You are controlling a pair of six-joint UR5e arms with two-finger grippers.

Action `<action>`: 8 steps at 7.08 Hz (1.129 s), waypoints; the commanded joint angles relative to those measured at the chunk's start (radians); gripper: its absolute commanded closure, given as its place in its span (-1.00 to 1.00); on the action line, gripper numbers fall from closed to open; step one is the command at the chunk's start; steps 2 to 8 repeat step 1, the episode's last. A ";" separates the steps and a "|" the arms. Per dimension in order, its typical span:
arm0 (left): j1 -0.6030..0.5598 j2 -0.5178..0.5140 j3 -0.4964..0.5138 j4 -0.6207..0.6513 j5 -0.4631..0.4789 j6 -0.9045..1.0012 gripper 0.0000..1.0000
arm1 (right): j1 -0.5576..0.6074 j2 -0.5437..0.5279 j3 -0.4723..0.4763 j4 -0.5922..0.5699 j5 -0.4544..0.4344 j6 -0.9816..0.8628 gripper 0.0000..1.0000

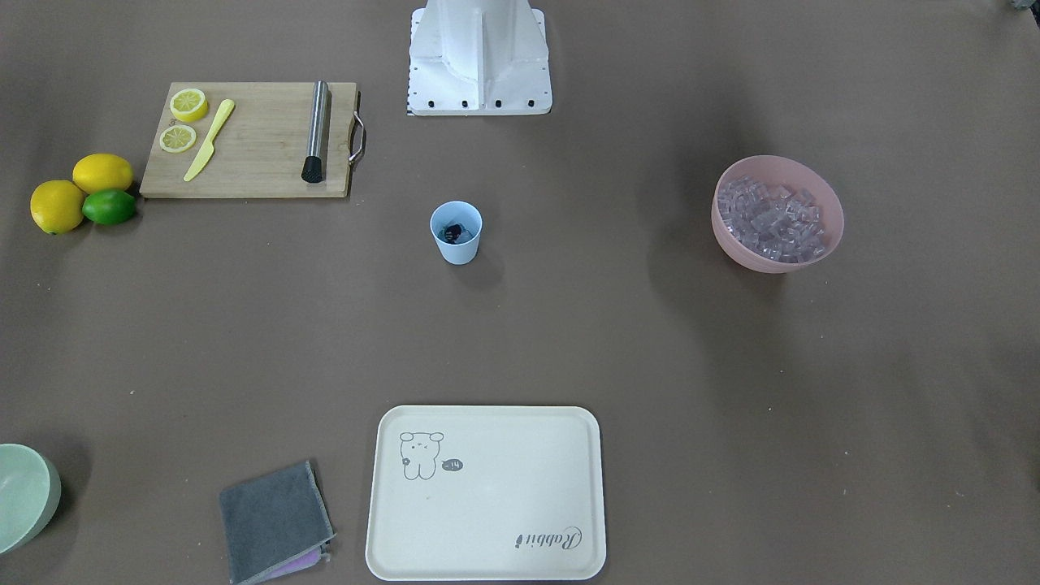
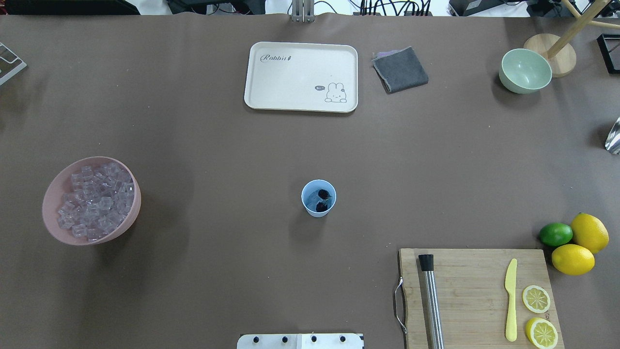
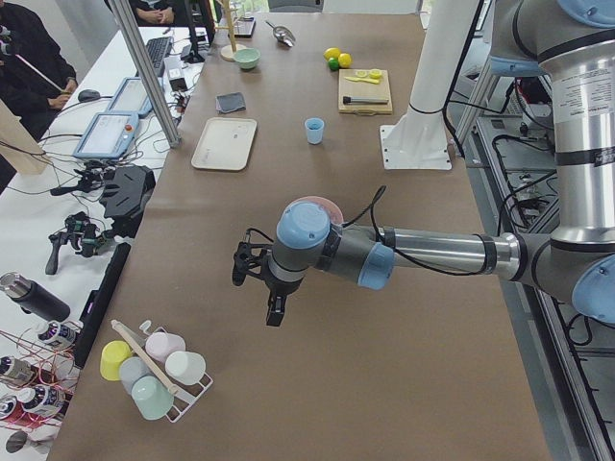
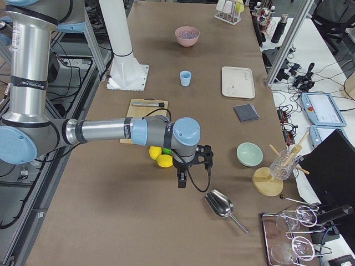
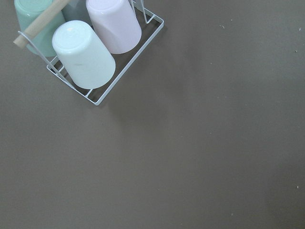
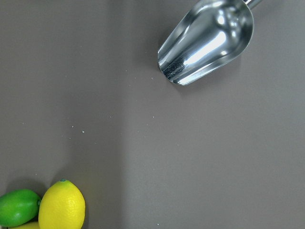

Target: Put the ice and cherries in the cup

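Note:
The light-blue cup (image 1: pixel 457 242) stands upright mid-table, also in the overhead view (image 2: pixel 309 203). Inside it lie the dark cherries (image 2: pixel 322 194) on a bit of clear ice. The main ice pile (image 2: pixel 94 201) fills the pink bowl (image 2: pixel 135 209) on my left side. My left gripper (image 3: pixel 275 313) hangs over bare table far from the cup, near a cup rack; it shows only in the left side view, and it is open. My right gripper (image 4: pixel 180 182) hovers beyond the lemons near a metal scoop; it is open too.
A cream tray (image 2: pixel 300 104) and a grey cloth (image 2: pixel 400 70) lie at the far edge. A cutting board (image 2: pixel 474 286) holds a muddler, a yellow knife and lemon slices. Lemons and a lime (image 2: pixel 555 234), a green bowl (image 2: pixel 525 72), a scoop (image 6: pixel 205 43) and a cup rack (image 5: pixel 95 47) stand around.

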State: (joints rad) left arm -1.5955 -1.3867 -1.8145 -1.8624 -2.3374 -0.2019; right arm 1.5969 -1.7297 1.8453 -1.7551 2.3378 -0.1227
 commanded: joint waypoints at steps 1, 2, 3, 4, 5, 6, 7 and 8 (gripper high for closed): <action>0.002 0.000 0.000 -0.015 0.000 -0.001 -0.96 | 0.000 -0.001 0.000 0.000 0.000 0.000 -1.00; 0.002 0.000 0.000 -0.015 0.000 -0.001 -0.96 | 0.000 -0.001 0.000 0.000 0.000 0.000 -1.00; 0.002 0.000 0.000 -0.015 0.000 -0.001 -0.96 | 0.000 -0.001 0.000 0.000 0.000 0.000 -1.00; 0.002 0.000 0.000 -0.015 0.000 -0.001 -0.96 | 0.000 -0.001 0.000 0.000 0.000 0.000 -1.00; 0.002 0.000 0.000 -0.015 0.000 -0.001 -0.96 | 0.000 -0.001 0.000 0.000 0.000 0.000 -1.00; 0.002 0.000 0.000 -0.015 0.000 -0.001 -0.96 | 0.000 -0.001 0.000 0.000 0.000 0.000 -1.00; 0.002 0.000 0.000 -0.015 0.000 -0.001 -0.96 | 0.000 -0.001 0.000 0.000 0.000 0.000 -1.00; 0.002 0.000 0.000 -0.015 0.000 -0.001 -0.96 | 0.000 -0.001 0.000 0.000 0.000 0.000 -1.00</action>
